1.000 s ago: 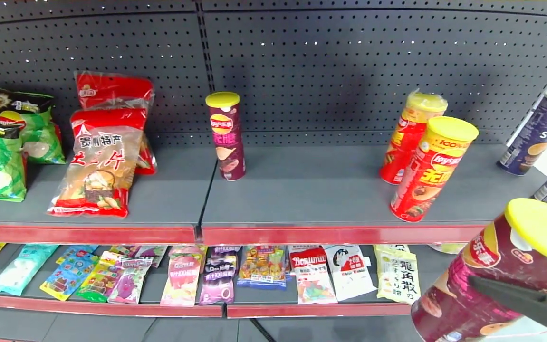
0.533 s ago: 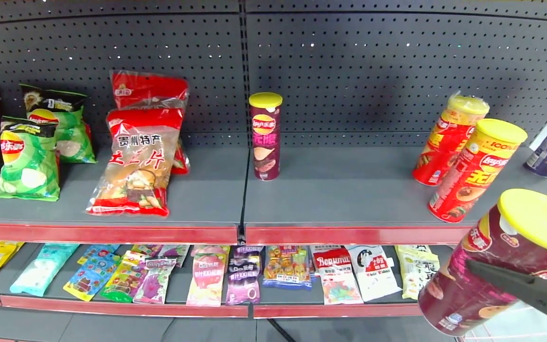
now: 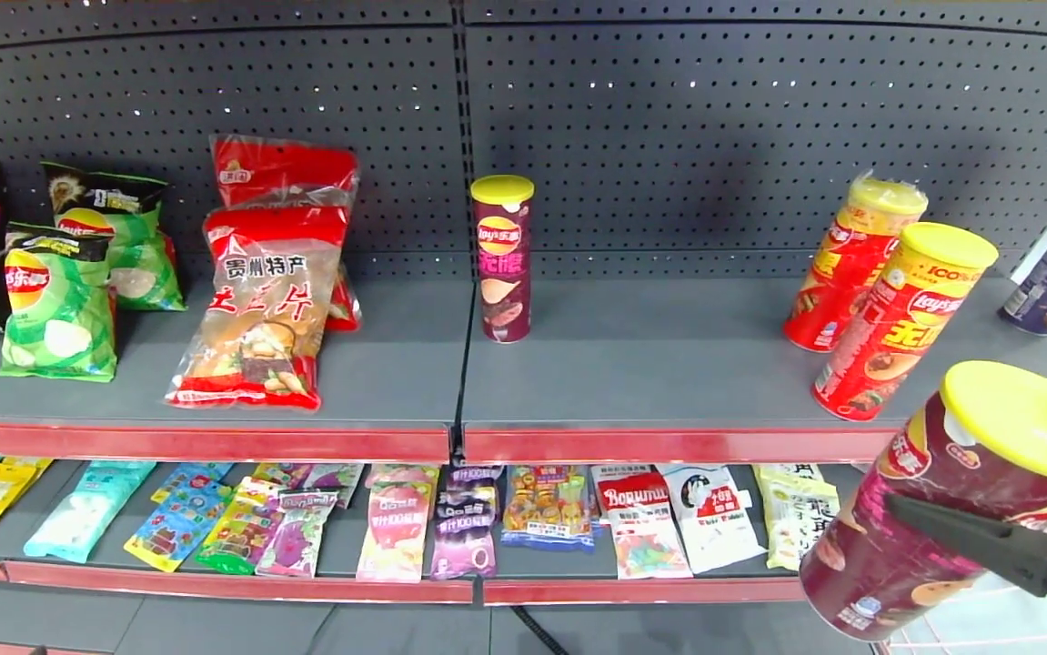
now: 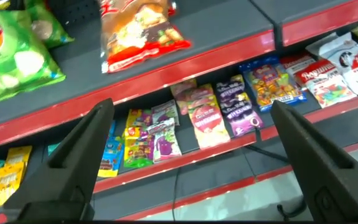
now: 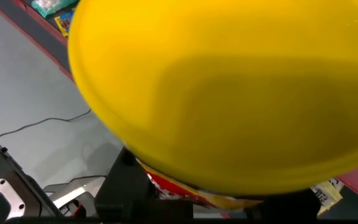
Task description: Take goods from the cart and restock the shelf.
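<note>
Before the upper shelf's right front corner: maroon chip can [image 3: 937, 473] with a yellow lid, tilted, held in the air.
Right gripper [image 3: 969, 539]: closed around this can's body.
Left gripper [image 4: 191, 106]: fingers wide apart, nothing between them.
Upper shelf [image 3: 650, 373], middle, near the back: second maroon can [image 3: 501, 259], upright.

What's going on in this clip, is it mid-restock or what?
Mid-restock. The right pincer is clamped on a maroon chip can, tilted and held low at the right, not yet on the upper shelf. A matching maroon can stands upright near that shelf's middle, with two red cans to its right and chip bags to its left. The left pincer is open and empty, in front of the lower shelf of candy packets.
</note>
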